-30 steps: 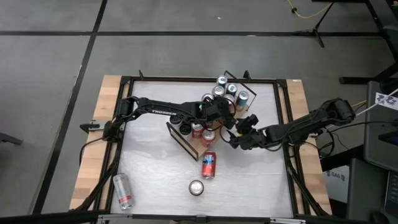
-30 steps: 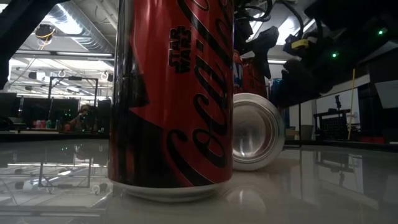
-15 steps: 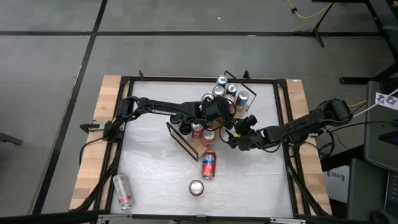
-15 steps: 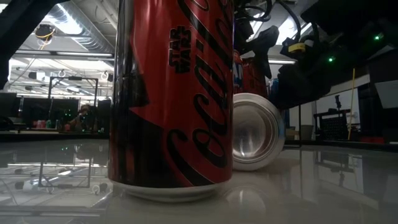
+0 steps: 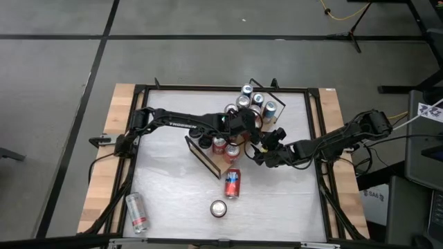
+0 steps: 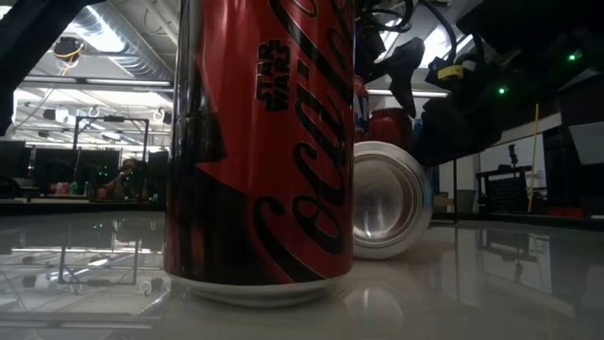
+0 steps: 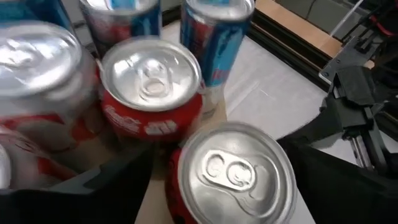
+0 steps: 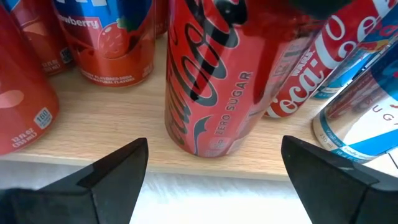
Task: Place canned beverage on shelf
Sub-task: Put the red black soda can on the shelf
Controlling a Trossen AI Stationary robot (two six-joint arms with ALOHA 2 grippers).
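Nearest the low camera, a red cola can (image 6: 260, 151) stands upright on the counter (image 5: 173, 187). Beyond it, on the shelf (image 5: 208, 158), the left gripper (image 7: 217, 180) straddles a red can (image 7: 230, 174), jaws spread, not clamping. Facing it, the right gripper (image 8: 208, 168) is released, holding nothing, before a zero-sugar can (image 8: 208, 87).

— Where is the shelf (image 5: 208, 156)?

— It sits near the middle of the worktop, turned at a slant. It is a flat board of light wood with thin black wire at its ends.

— What is on it?

— Cans stand upright on it, close together. One red Coca-Cola Zero Sugar can (image 8: 208, 81) stands near the board's edge, and other red and blue cans stand beside it.

— Are any cans off the shelf?

— Yes. A red and blue can (image 5: 232, 183) lies on its side just beside the shelf. A red can (image 5: 219, 207) stands nearer the front. A silver can (image 5: 137, 211) lies far off by a corner.
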